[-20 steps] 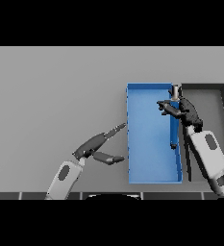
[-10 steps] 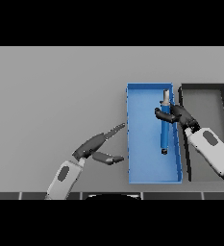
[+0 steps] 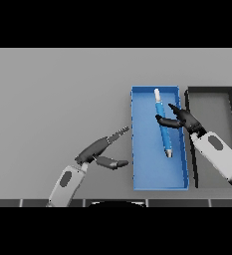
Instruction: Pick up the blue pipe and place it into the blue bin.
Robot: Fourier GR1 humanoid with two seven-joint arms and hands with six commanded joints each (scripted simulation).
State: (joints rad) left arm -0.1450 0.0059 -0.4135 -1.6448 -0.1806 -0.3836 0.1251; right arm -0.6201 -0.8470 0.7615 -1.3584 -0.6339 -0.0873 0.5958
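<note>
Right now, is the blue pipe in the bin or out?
In. The pipe lies flat inside the blue bin, right hand open beside it.

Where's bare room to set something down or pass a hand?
Free: the grey table left of the blue bin and beyond the left hand; the bin's near floor below the blue pipe; the black bin beyond the right arm. Crowded: mid-bin, where the right hand sits by the pipe.

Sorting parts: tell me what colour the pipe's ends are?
White tips on the pipe, head view.
</note>
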